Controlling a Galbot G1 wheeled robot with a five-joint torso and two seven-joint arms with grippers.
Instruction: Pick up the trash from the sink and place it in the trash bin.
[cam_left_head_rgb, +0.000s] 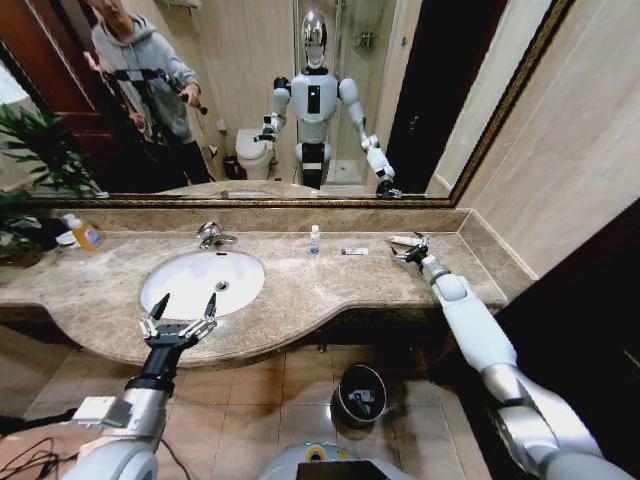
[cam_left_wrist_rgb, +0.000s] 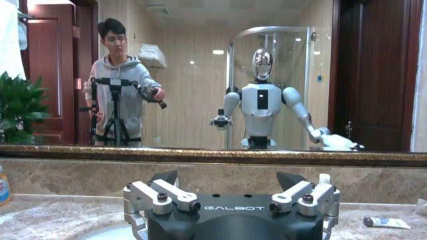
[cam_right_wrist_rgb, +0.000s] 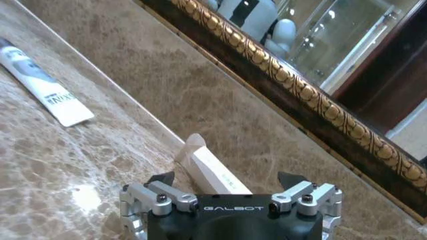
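The white oval sink (cam_left_head_rgb: 190, 285) holds nothing I can see. The trash lies on the marble counter to its right: a tiny white-capped clear bottle (cam_left_head_rgb: 314, 240), a short tube (cam_left_head_rgb: 354, 251) and a white packet (cam_left_head_rgb: 403, 240). My right gripper (cam_left_head_rgb: 412, 252) is open at the packet. In the right wrist view the packet (cam_right_wrist_rgb: 210, 167) lies between the spread fingers of the right gripper (cam_right_wrist_rgb: 225, 177), with a white tube (cam_right_wrist_rgb: 43, 82) farther along the counter. My left gripper (cam_left_head_rgb: 183, 312) hovers open over the sink's front rim, nothing in it. The trash bin (cam_left_head_rgb: 360, 392) stands on the floor below the counter.
A chrome tap (cam_left_head_rgb: 212, 235) stands behind the basin. An orange-yellow soap bottle (cam_left_head_rgb: 85, 235) and a green plant (cam_left_head_rgb: 35, 150) occupy the counter's left end. A wide mirror (cam_left_head_rgb: 300, 100) backs the counter, and a wall closes the right side.
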